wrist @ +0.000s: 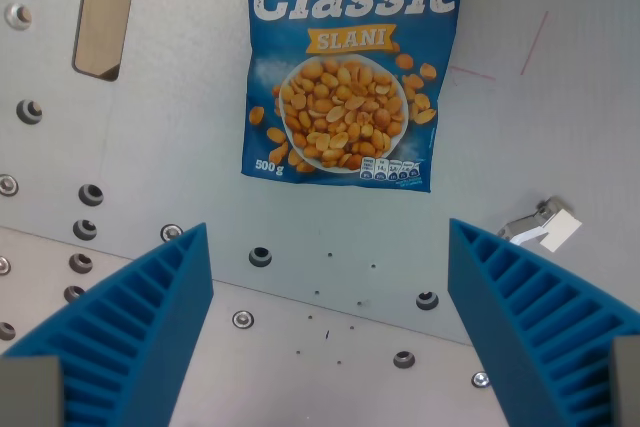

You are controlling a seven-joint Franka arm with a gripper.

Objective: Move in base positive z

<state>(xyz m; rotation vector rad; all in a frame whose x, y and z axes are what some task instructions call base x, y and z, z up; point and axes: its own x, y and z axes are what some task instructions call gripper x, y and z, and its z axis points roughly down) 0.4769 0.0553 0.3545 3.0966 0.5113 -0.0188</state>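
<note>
Grey metal plate (180,147) fills the wrist view, dotted with screws and bolt holes.

Gripper (330,332) spread wide, blue ribbed fingers (140,322) at both lower corners, nothing held between them. Peanut bag (350,62) lies flat at top centre, well apart from the fingers. Wooden slot (103,9) cut in at upper left; small white-tagged clip (543,225) sits just beside the right-hand finger.

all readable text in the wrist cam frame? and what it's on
All on the peanut bag:
"KIKIRIKI", orange, top edge
"Classic", large white letters
"SLANI", on the gold banner
"500 g", lower corner at the wrist view's left
Small icon strip along the bottom edge: too small to read.
Nothing readable on the metal plate.
</note>
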